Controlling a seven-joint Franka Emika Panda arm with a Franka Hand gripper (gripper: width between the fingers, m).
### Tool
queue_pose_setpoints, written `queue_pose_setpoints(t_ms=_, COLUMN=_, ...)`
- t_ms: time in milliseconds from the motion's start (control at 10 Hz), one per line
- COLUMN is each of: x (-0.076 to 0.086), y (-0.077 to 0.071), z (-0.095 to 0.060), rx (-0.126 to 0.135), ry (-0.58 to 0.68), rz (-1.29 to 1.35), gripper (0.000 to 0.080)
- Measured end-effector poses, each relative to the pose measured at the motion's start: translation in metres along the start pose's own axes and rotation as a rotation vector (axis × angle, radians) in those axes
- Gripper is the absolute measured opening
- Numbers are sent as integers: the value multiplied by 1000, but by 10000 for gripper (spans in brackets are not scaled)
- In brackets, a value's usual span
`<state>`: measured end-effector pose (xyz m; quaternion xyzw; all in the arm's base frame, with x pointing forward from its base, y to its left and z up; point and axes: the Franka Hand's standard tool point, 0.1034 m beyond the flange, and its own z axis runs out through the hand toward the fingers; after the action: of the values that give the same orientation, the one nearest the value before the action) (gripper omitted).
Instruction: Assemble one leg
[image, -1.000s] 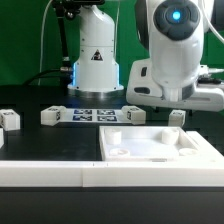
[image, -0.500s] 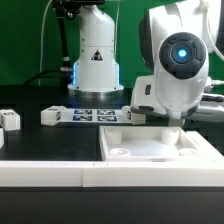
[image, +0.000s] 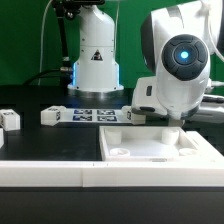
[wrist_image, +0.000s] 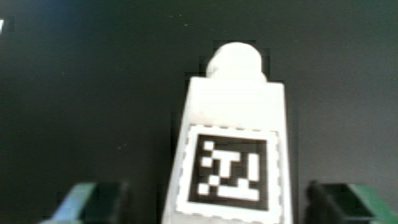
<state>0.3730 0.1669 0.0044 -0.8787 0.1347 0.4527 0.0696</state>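
The leg sits inside the spread tool, gaps either side; the arm hides most of it in the exterior view.

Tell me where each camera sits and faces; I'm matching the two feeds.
Exterior view: low in front, facing the robot base across the pocketed white panel; the arm shows.
Wrist view: on the wrist, looking past the open gripper at a leg; both fingers show.
Shared: the black table and part of that leg.

table: black | marker board mid-back | edge leg, next leg on the exterior view's left | panel (pockets up) | bar in front
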Motion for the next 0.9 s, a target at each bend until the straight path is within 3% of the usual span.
queue_pose_setpoints(t_ms=100, x=0, y=0, z=0, rx=0, ry=0, rz=0, gripper=380)
queue_pose_setpoints(t_ms=200, x=0, y=0, z=0, rx=0, ry=0, rz=0, gripper=291)
queue_pose_setpoints(t_ms=700, x=0, y=1, z=-1, rx=0, ry=0, rz=-3, gripper=291)
queue_pose_setpoints(t_ms=800, x=-2, y=4, z=-12, rx=-10, ry=19, rz=-12, gripper=291)
queue_pose_setpoints(t_ms=900, x=-9, y=5, z=-26, rx=-43, ry=61, rz=-34, gripper=291)
